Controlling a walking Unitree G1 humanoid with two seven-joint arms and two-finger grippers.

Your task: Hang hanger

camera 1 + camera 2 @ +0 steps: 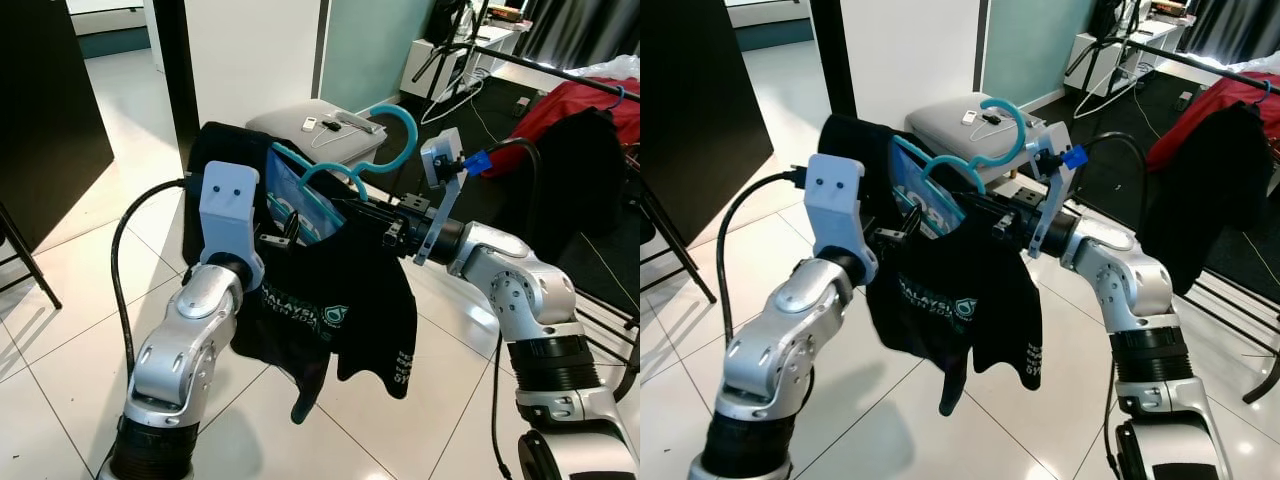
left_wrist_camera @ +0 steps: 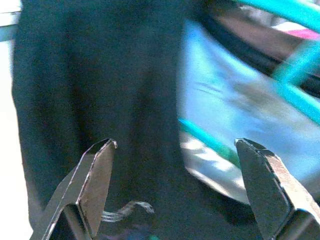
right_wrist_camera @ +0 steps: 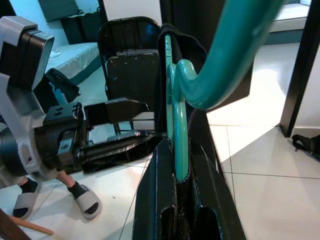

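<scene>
- White tile floor [image 1: 60, 300] is spreading under the robot; a dark clothes rail [image 1: 560, 65] is running across the far right, with garments already hanging below it.
- One black T-shirt [image 1: 330, 300] is draping from one teal hanger [image 1: 385, 130], held up in the middle of the scene.
- The right pincer [image 3: 181, 175] is clamping the hanger below its hook.
- The left pincer [image 2: 175, 185] is standing wide beside the shirt, gripping nothing.
- Hanging it well probably means keeping the hook upright while approaching the rail.
</scene>
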